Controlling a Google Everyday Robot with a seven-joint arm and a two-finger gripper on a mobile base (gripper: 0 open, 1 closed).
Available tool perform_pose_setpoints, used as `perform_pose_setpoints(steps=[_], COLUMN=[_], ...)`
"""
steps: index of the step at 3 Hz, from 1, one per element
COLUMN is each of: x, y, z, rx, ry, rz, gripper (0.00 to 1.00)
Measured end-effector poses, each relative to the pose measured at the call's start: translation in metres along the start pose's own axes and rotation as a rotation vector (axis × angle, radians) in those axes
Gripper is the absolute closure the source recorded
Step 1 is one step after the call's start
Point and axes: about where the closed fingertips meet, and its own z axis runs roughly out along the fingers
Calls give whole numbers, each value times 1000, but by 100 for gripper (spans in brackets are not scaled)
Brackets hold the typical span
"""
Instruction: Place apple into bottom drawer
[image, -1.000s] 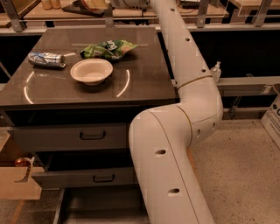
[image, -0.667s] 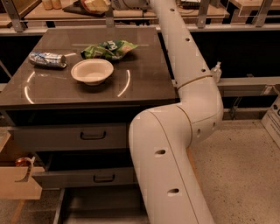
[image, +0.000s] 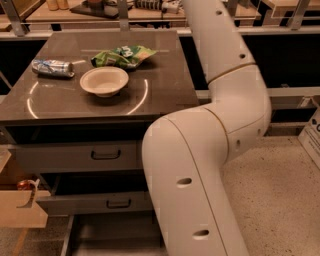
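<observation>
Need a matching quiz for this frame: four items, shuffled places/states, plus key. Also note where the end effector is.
1 bowl
2 can
3 bag
4 bottom drawer

A green, behind bowl
B open, lowest in frame
C white, table centre
D lying at table's left

Pairs: 1-C, 2-D, 3-A, 4-B. End effector at top edge, beyond table.
</observation>
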Motion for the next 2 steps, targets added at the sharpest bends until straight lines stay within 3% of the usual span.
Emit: perform_pose_setpoints(steps=[1, 2], x=[-26, -52], y=[14, 46], z=[-23, -54], rx=[-11, -108], ry=[35, 13], rz=[60, 68], gripper=[100, 100])
